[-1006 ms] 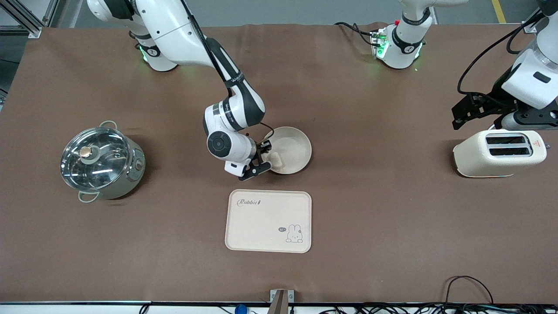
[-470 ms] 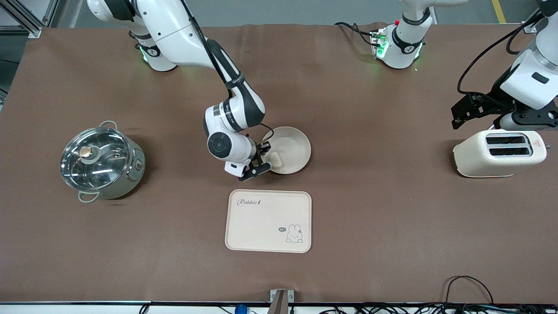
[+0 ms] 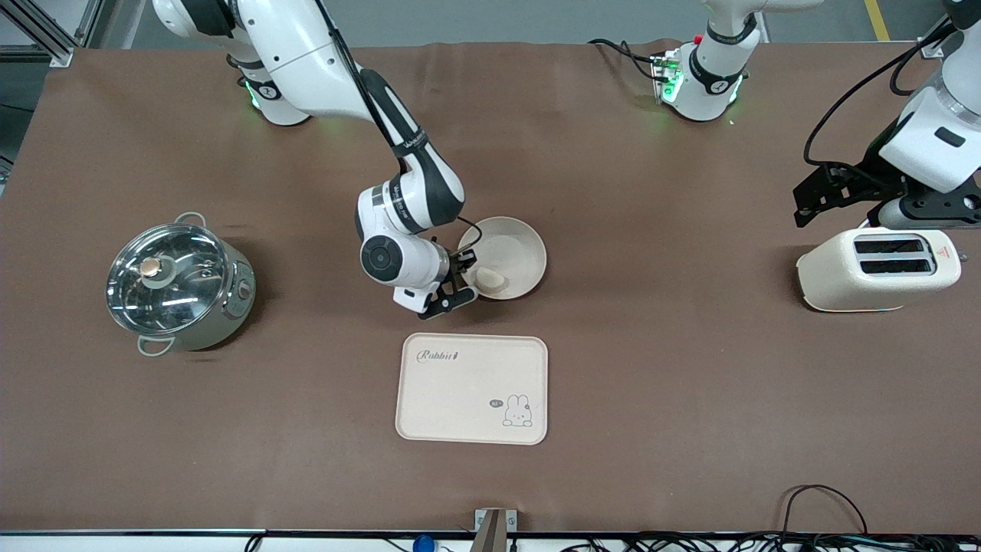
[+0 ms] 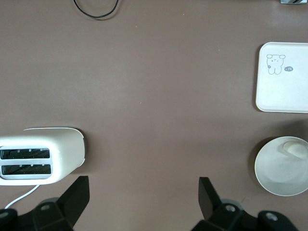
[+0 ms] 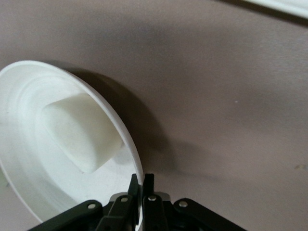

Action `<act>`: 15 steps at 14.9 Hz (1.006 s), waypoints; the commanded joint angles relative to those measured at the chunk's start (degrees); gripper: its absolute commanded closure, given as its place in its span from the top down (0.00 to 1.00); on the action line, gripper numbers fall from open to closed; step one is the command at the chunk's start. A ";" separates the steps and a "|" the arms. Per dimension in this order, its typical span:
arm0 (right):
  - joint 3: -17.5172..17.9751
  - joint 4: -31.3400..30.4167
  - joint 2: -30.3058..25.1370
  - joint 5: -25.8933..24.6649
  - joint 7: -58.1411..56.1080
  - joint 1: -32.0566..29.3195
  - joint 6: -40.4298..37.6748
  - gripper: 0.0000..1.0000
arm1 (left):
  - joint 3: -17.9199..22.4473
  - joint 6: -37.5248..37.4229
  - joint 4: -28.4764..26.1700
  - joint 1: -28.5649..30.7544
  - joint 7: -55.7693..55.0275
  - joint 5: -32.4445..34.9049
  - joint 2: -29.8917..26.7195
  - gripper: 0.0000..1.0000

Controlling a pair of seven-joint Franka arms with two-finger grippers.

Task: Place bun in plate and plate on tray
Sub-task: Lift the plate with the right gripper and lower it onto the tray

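Matte plate [image 3: 512, 253], smooth bun [image 3: 490, 279], shiny metal pot [image 3: 178, 284]

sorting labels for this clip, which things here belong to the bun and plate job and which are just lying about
Part of the job:
- bun, lying in the plate
- plate, rim pinched by the right hand
- tray, nearer the front camera than the plate

Just lying about:
- lidded pot
- toaster, under the waiting, open left hand

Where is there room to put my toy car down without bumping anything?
Bare cloth lies between the tray and the toaster, and between the tray and the pot. It is crowded where the right gripper pinches the plate holding the bun.
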 commanded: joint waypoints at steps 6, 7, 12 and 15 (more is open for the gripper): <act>0.37 7.49 -2.40 2.67 2.32 -8.99 -8.15 0.00 | -0.24 -1.42 1.80 0.18 2.24 0.65 0.62 1.00; 0.46 9.60 -2.40 2.68 3.73 -9.87 -9.21 0.00 | -0.24 -1.42 1.80 0.18 2.24 0.57 0.62 1.00; 0.37 15.05 -1.44 2.68 9.01 -11.55 -7.82 0.00 | -0.15 -1.42 1.80 0.18 3.73 0.48 0.62 1.00; 0.37 15.95 1.19 2.68 11.65 -12.07 1.20 0.01 | -0.15 -1.42 1.80 0.18 3.91 0.39 0.71 1.00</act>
